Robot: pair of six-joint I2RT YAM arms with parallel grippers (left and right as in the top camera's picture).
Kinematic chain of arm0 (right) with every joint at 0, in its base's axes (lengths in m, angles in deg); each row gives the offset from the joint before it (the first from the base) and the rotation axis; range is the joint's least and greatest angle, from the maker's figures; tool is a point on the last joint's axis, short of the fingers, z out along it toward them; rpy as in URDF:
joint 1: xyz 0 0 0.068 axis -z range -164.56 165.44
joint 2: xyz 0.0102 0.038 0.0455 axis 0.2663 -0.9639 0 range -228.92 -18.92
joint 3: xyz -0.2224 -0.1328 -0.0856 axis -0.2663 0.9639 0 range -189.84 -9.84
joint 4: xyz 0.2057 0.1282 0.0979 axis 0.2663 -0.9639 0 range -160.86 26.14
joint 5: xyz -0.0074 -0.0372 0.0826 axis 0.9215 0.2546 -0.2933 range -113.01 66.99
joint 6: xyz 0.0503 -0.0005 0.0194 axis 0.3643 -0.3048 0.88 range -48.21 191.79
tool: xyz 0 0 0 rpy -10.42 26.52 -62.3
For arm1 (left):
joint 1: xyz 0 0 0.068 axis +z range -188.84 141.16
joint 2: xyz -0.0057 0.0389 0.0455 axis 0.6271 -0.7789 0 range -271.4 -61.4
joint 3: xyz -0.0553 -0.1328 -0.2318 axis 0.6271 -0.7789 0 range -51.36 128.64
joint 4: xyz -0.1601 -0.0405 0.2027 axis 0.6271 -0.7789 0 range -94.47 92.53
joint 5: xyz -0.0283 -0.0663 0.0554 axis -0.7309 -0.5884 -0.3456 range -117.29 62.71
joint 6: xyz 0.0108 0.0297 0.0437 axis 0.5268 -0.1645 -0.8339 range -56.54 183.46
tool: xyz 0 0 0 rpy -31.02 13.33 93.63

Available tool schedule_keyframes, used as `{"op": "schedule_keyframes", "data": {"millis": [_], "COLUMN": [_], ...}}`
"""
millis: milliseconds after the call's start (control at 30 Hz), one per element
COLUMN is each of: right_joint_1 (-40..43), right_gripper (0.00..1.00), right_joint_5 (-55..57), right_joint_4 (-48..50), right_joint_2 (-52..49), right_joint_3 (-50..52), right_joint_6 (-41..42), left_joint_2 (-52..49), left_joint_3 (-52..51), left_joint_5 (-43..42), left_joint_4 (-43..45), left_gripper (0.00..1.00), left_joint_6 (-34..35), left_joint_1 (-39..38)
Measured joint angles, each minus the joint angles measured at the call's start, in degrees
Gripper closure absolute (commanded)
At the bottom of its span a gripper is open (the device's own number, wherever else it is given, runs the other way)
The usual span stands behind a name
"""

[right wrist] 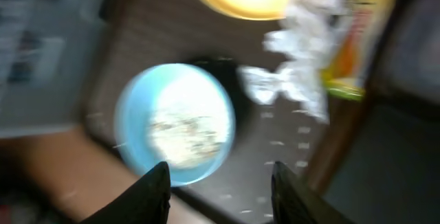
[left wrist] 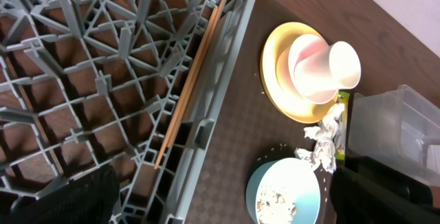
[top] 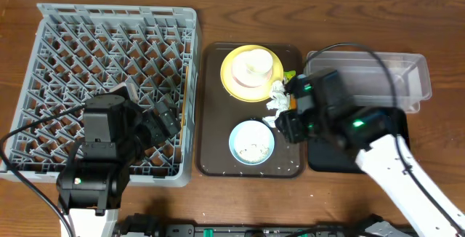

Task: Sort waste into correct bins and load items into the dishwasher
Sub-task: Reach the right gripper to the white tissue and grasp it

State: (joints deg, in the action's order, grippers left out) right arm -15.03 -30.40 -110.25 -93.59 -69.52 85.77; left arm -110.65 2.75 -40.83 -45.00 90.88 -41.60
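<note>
Roughly early: only the chopsticks (left wrist: 192, 80) are loaded, lying along the right wall of the dish rack (top: 43, 19). Plate (top: 231, 77) with cup (top: 256, 64), bowl (top: 252, 142) of rice, paper scraps (top: 276, 97) and wrapper (left wrist: 342, 99) sit on the brown tray (top: 214, 106). No waste visible in the clear tub (top: 414, 84). Left gripper (top: 167, 119) is wide apart over the rack, empty. Right gripper (right wrist: 220, 193) is half apart beside the bowl, clamping nothing visible.

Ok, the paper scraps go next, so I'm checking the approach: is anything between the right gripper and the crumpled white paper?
Nothing visible does. The right gripper is over the brown tray, with only bare tray surface between it and the crumpled paper. The blue bowl sits off to one side.
</note>
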Motion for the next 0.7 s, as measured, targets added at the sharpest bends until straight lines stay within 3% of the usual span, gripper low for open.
{"op": "schedule_keyframes", "data": {"millis": [67,267,400,533,700], "right_joint_1": [-2.32,-2.75,-2.75,-2.64,-1.46], "right_gripper": [0.44,0.41,0.43,0.51,0.48], "right_joint_5": [7.13,16.09,17.51,19.12,19.93], "right_joint_4": [1.33,11.82,17.51,20.61,22.23], "right_joint_2": [-2.12,-10.45,-14.91,-18.49,-22.12], "right_joint_3": [0.00,0.00,-0.04,-0.04,-0.04], "right_joint_6": [1.38,2.54,1.27,-0.22,-0.83], "left_joint_2": [-0.15,-0.57,-0.79,-0.96,-1.16], "left_joint_3": [0.00,0.02,0.00,0.02,0.02], "left_joint_5": [0.02,0.02,0.00,0.00,0.00], "left_joint_4": [-0.02,-0.02,-0.07,-0.02,-0.02], "left_gripper": [0.02,0.01,0.01,0.01,0.01], "left_joint_6": [-0.02,0.00,0.00,0.00,0.00], "left_joint_1": [0.00,0.00,0.00,0.00,0.00]}}
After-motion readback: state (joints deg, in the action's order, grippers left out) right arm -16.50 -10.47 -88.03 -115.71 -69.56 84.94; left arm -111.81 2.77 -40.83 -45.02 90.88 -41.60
